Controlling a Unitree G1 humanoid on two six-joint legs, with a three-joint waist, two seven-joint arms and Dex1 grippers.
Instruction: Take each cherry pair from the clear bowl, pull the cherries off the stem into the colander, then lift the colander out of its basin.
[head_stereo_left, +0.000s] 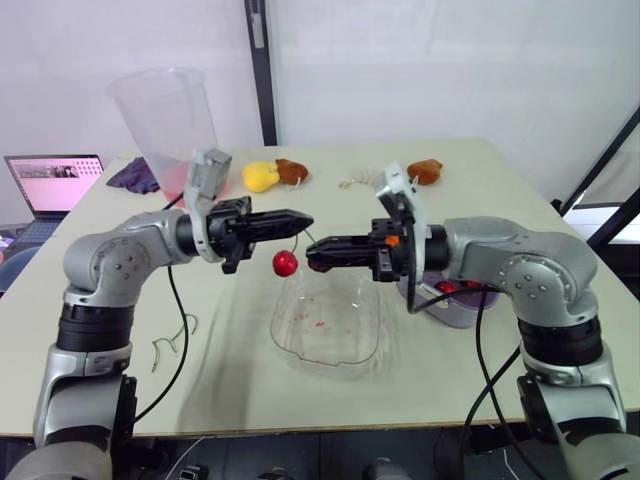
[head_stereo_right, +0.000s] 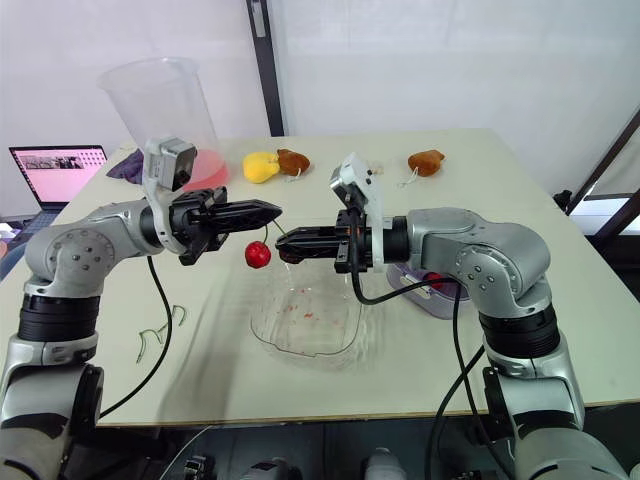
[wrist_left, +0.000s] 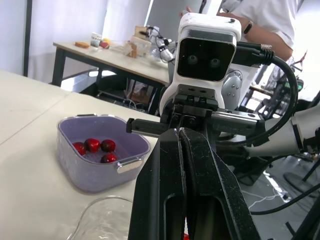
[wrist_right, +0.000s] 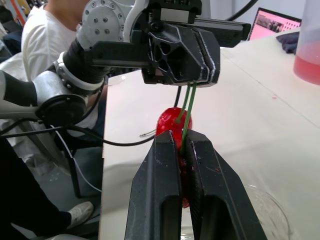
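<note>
Laptop (head_stereo_left: 52, 182) far left, clear beaker (head_stereo_left: 165, 120) beside purple cloth (head_stereo_left: 132, 177), yellow lump (head_stereo_left: 259, 177) and brown lumps (head_stereo_left: 291, 171) along the table's far side.

Head stereo pair overlooks the table (head_stereo_left: 250, 400); wrist cameras face each other closely across the cherry (wrist_right: 167, 125).

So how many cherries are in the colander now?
4 cherries: three in a row, a fourth beside them, on the colander floor. Its near wall may hide more.
</note>
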